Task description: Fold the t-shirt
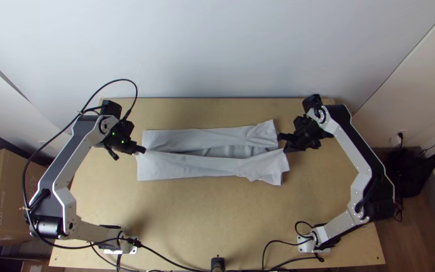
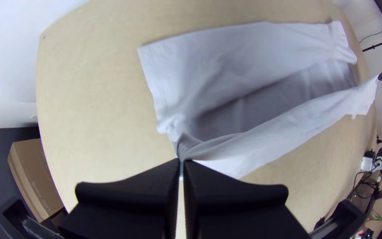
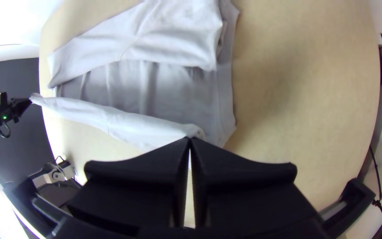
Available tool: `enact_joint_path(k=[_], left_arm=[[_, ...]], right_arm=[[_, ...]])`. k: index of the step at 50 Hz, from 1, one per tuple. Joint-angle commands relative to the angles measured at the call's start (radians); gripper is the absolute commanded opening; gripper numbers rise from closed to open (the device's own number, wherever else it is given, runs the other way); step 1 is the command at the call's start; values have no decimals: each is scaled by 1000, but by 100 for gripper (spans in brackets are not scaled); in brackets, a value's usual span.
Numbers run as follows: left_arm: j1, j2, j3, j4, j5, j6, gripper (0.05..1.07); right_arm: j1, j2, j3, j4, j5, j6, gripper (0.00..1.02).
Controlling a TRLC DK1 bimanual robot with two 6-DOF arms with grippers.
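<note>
On the table in the top view, the light grey t-shirt (image 1: 192, 167) lies as a wide strip, its long sides folded inward with a shaded inner layer between them. My left gripper (image 1: 144, 150) is at its left end and my right gripper (image 1: 284, 150) at its right end. In the left wrist view, the left gripper (image 2: 182, 161) is shut on an edge of the near flap of the t-shirt (image 2: 213, 66). The right wrist view has the right gripper (image 3: 189, 139) shut on that flap's other end, the flap of the t-shirt (image 3: 129, 124) stretched between both.
Bare wooden table (image 1: 197, 206) surrounds the cloth. Cables (image 1: 177, 261) run along the near edge between the arm bases. Cardboard boxes (image 1: 11, 196) stand on the floor at the left, and a black bag (image 1: 406, 171) is beyond the right side.
</note>
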Motion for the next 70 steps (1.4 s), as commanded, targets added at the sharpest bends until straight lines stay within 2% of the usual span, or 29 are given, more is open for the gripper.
enact_joint_path(k=[1, 27, 40, 43, 53, 55, 56, 57, 58, 60, 63, 70], left_arm=[[9, 54, 81, 2, 8, -17, 8], [57, 325, 322, 45, 6, -37, 8], [43, 370, 315, 88, 28, -83, 8], [43, 371, 311, 93, 68, -94, 8], [44, 353, 239, 131, 98, -100, 8], [44, 340, 211, 155, 108, -98, 12], [43, 331, 194, 175, 108, -98, 23], [44, 325, 179, 188, 108, -100, 39], [44, 317, 164, 197, 108, -98, 60], [46, 308, 136, 224, 108, -101, 106], [52, 291, 104, 260, 109, -101, 103], [98, 255, 76, 303, 121, -117, 103]], right_arm=[[-6, 88, 86, 6, 13, 21, 2], [-2, 415, 462, 7, 30, 47, 2], [15, 583, 609, 7, 33, 103, 2], [17, 612, 635, 16, 33, 108, 2], [17, 678, 669, 44, 56, 111, 2], [18, 686, 669, 55, 65, 113, 2], [18, 689, 669, 59, 73, 113, 2], [18, 691, 669, 66, 82, 113, 4], [18, 691, 667, 73, 93, 113, 11], [20, 686, 664, 90, 111, 117, 42], [18, 668, 660, 112, 119, 128, 98], [0, 546, 555, 297, 183, 151, 99]])
